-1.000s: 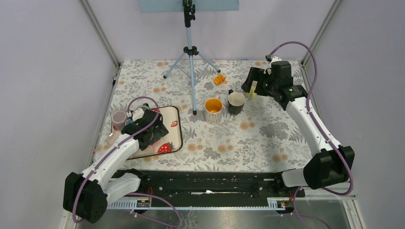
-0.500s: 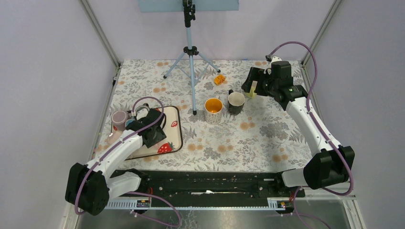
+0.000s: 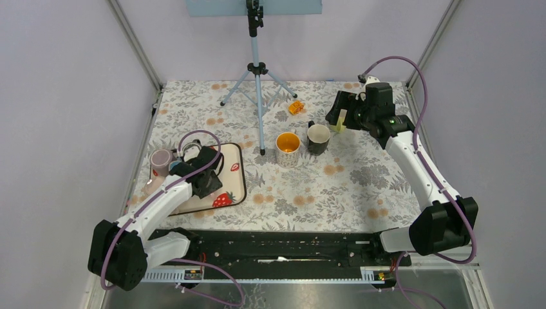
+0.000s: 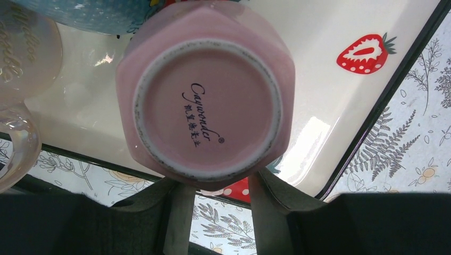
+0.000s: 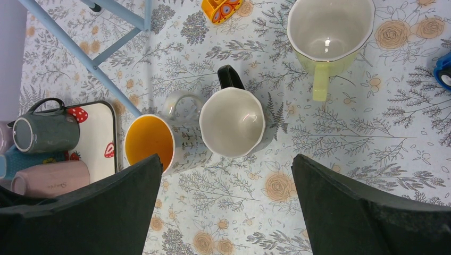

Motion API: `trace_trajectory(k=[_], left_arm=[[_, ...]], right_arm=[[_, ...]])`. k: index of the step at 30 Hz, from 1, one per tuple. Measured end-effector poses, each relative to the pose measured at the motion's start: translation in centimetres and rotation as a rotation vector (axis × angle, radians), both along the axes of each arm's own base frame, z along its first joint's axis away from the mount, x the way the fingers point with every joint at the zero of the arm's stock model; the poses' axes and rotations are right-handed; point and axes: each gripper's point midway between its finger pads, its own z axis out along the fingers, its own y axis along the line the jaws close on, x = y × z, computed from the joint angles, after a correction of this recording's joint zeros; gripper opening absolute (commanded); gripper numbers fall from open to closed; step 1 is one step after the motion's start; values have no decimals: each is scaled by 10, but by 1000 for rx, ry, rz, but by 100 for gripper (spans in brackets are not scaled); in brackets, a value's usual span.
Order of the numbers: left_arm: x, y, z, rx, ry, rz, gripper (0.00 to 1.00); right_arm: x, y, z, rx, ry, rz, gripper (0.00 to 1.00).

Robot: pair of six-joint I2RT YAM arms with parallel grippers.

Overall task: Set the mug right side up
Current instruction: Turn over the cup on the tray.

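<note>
A pink mug [image 4: 207, 106] stands upside down on the strawberry tray [image 4: 319, 138], its printed base facing the left wrist camera. My left gripper [image 4: 218, 186] reaches down at the mug's near side. Its two dark fingers [image 4: 178, 212] are drawn in on either side of a bit of pink handle, and their tips are hidden under the mug's edge. From above, the left gripper [image 3: 199, 179] covers the mug on the tray [image 3: 237, 187]. The right wrist view shows the pink mug [image 5: 50, 178] at far left. My right gripper [image 5: 226, 212] hangs wide open and empty above the table.
A glass mug [image 4: 21, 58] and a blue dotted mug [image 4: 95, 13] crowd the tray beside the pink one; a grey mug [image 5: 45, 133] lies there too. Mid-table stand an orange-lined mug [image 3: 288, 148], a dark mug [image 3: 317, 138] and a yellow-green mug [image 5: 327, 32]. Tripod [image 3: 256, 71] behind.
My left gripper shifted slightly to the right and its jaws came in from wide open around the pink mug's handle. The right arm has not moved.
</note>
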Motion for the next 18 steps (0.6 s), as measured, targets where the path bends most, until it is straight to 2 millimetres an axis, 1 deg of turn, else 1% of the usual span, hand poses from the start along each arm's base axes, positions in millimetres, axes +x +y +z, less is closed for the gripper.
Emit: trace_trajectory(k=[4, 8, 16, 18], left_arm=[[0, 1, 0, 3, -3, 5, 46], [0, 1, 0, 7, -1, 7, 42], [-1, 4, -3, 21, 11, 13, 39], [-1, 4, -3, 24, 10, 14, 37]], right_arm=[[0, 0, 0, 0, 0, 0, 100], [-1, 0, 1, 1, -4, 0, 100], [-2, 0, 3, 2, -8, 0, 100], [-2, 0, 3, 2, -8, 0, 100]])
